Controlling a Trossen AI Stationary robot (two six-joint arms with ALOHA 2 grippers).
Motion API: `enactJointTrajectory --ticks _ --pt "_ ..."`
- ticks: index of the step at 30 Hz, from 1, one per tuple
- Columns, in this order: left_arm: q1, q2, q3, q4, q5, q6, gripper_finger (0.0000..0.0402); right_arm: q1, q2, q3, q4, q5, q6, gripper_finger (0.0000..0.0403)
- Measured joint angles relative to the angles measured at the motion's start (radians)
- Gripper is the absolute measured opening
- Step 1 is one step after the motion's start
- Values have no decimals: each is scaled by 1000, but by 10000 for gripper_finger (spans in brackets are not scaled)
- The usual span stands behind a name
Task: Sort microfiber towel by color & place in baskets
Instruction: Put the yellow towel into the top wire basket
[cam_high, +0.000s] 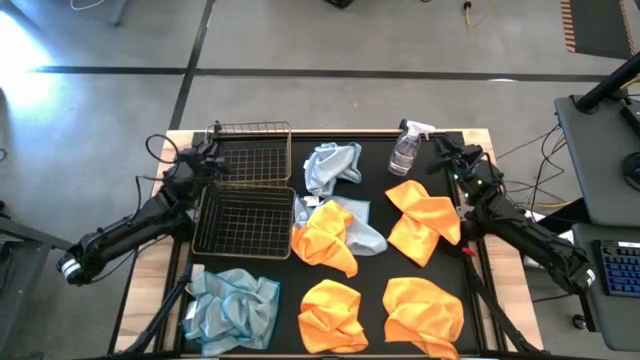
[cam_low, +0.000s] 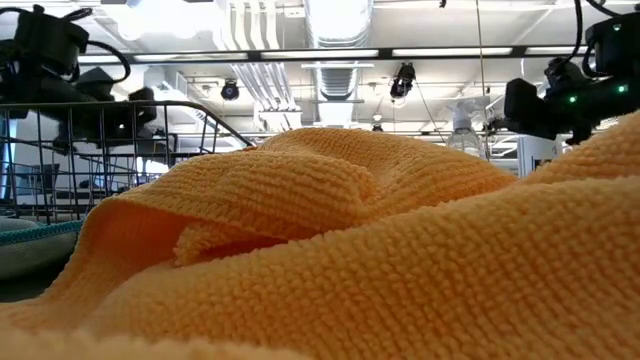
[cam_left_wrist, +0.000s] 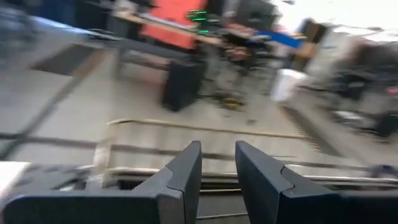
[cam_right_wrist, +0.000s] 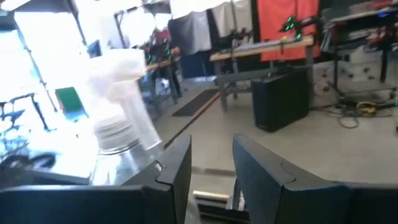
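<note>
Orange microfiber towels (cam_high: 425, 226) lie crumpled across the dark table (cam_high: 375, 272), four in all, with pale blue-grey ones (cam_high: 234, 308) among them: one at the near left corner, one near the far edge, one partly under an orange towel at the centre. Two wire baskets (cam_high: 243, 221) sit one behind the other at the left (both hold nothing). A clear spray bottle (cam_high: 407, 150) stands at the far right. The left gripper (cam_left_wrist: 217, 165) hovers by the far basket, the right gripper (cam_right_wrist: 211, 163) beside the bottle; each shows a narrow gap between its fingers, gripping nothing.
</note>
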Motion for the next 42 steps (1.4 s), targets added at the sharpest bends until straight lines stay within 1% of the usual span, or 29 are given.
enactJointTrajectory --ticks 2,4,7,9,11,12,14,16,18,22,26,28,30,32,37,39,42 --pt "0 5 0 49 68 8 84 0 7 64 -121 -7 -17 112" --pt "0 13 0 89 114 11 84 0 26 149 -267 -7 -38 112" --pt "0 24 0 114 126 12 84 0 71 284 -490 -5 -50 112" --pt "0 32 0 108 130 3 84 0 111 370 -624 -4 -19 111" --pt "0 42 0 105 173 -20 84 0 152 447 -745 -4 12 112" --pt "0 48 0 105 209 -29 84 0 172 479 -799 -4 17 112" --pt "0 62 9 94 287 -48 84 0 212 529 -873 -4 30 112" --pt "0 86 30 93 353 -55 84 0 248 560 -905 -4 36 112" --pt "0 110 65 59 384 -49 84 0 283 576 -917 -4 42 112" --pt "0 166 184 -132 366 22 84 0 360 601 -927 -4 59 112" --pt "0 242 322 -345 258 88 84 0 429 633 -974 -3 51 111" --pt "0 278 387 -452 205 108 84 0 452 665 -997 24 52 112" --pt "0 312 441 -533 179 123 84 0 475 690 -1055 44 52 112" --pt "0 337 475 -567 173 138 84 0 494 715 -1096 88 51 112" --pt "0 374 501 -570 173 172 84 0 517 784 -1188 256 28 112" --pt "0 383 502 -570 170 173 84 0 527 816 -1223 298 28 111" --pt "0 392 501 -568 166 177 84 0 541 865 -1268 333 29 112"
